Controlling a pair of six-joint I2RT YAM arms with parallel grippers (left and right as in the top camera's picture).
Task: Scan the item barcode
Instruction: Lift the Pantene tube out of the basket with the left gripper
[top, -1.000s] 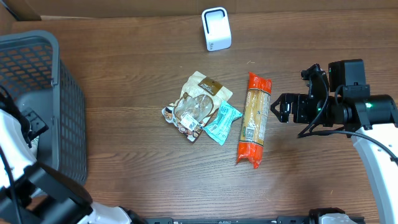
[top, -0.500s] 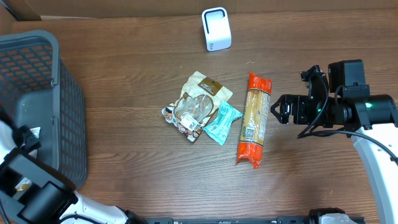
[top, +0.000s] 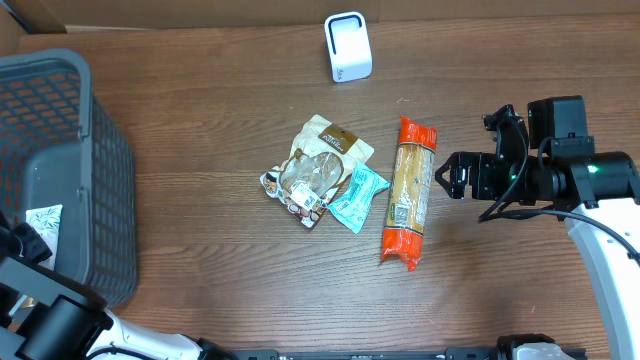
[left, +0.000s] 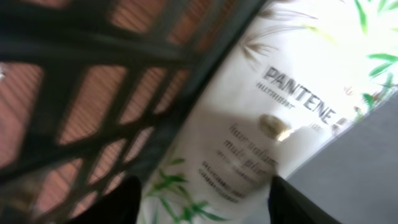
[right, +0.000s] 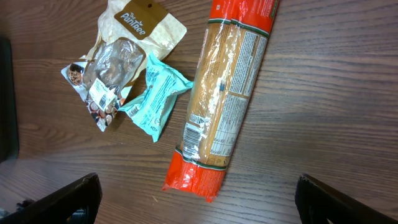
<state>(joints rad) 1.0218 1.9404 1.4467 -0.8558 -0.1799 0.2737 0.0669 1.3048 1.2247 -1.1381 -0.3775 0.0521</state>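
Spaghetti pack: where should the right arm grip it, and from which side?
Grip the spaghetti pack across its narrow width at mid-length, probably from above with the right gripper, fingers straddling the long sides. It lies flat, long and slim; the teal packet lies close along one side.

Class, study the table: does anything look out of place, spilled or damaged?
Nothing is spilled or visibly torn. The teal packet lies crooked against the brown snack pouch, and the pasta pack lies slanted beside them.
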